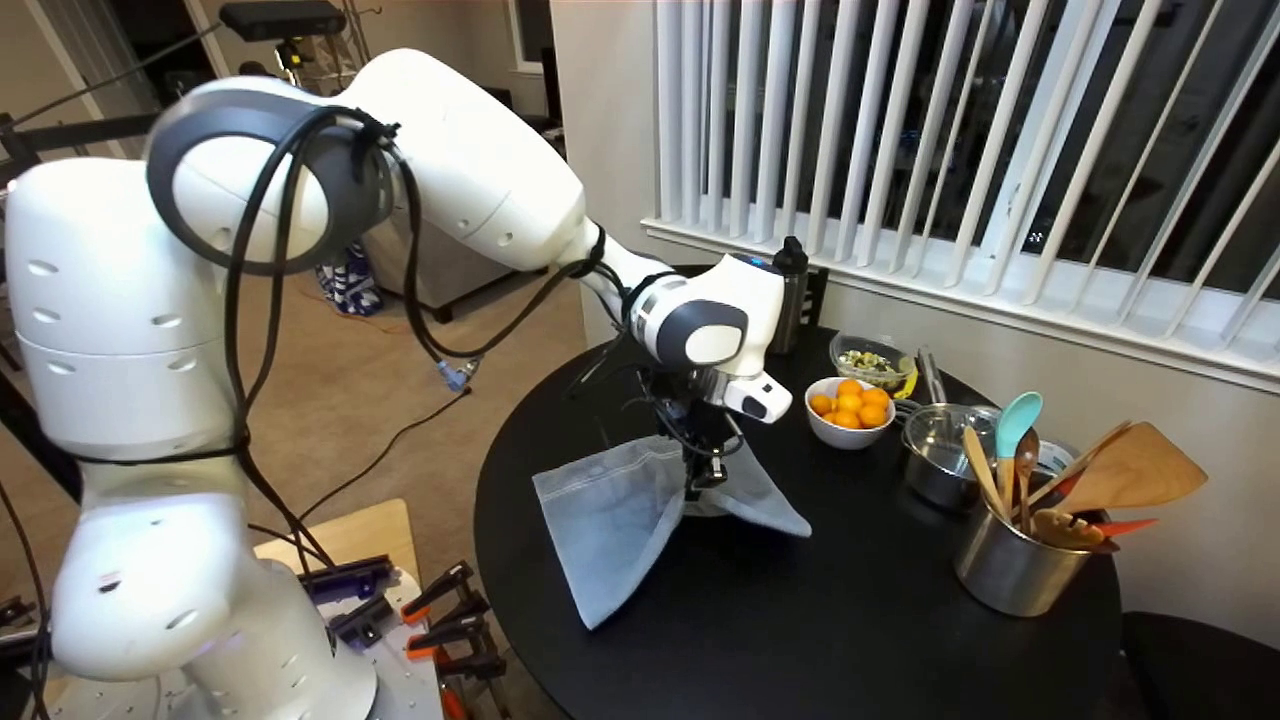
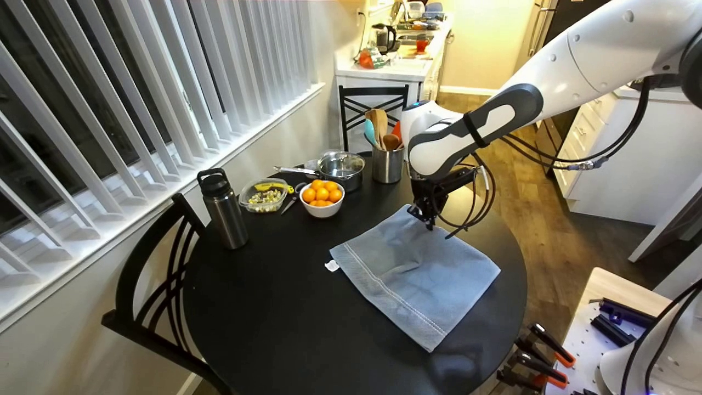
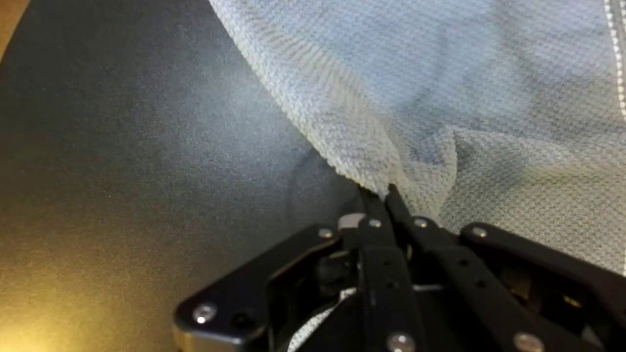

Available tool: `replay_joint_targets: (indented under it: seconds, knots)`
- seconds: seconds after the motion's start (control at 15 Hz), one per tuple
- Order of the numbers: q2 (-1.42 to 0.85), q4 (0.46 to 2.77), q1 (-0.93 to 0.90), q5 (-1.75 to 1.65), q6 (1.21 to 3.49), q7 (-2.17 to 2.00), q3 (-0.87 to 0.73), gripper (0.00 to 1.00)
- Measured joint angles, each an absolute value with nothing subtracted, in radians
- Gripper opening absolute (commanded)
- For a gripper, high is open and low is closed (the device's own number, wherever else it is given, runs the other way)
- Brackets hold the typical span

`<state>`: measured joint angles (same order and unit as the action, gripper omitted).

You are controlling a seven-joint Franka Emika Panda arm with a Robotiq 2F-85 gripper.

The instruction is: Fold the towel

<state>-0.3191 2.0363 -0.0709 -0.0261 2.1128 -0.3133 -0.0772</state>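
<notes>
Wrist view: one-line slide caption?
Jaws shut on the edge of the grey-blue towel, cloth creased at the grip, black table showing alongside.

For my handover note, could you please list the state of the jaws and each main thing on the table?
Jaws: shut, pinching cloth
Towel: spread, rumpled, pinched at one edge
Bowl: heaped with oranges
Clear container: holding food pieces
Bottle: upright, capped
Pot: upright, cannot tell whether covered
Utensil holder: upright, filled with utensils
</notes>
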Motion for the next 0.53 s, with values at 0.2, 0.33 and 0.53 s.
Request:
replay_joint_targets:
  seconds: [0.2, 0.33, 0.53]
  knots:
    - [-0.331, 1.996, -0.082, -0.027, 2.044, -0.323, -0.059, 0.02]
    - [-0.351, 1.964, -0.086, -0.026, 1.997, -0.323, -0.031, 0.02]
    - [-0.403, 1.9, -0.121, -0.026, 1.936, -0.323, 0.01, 0.03]
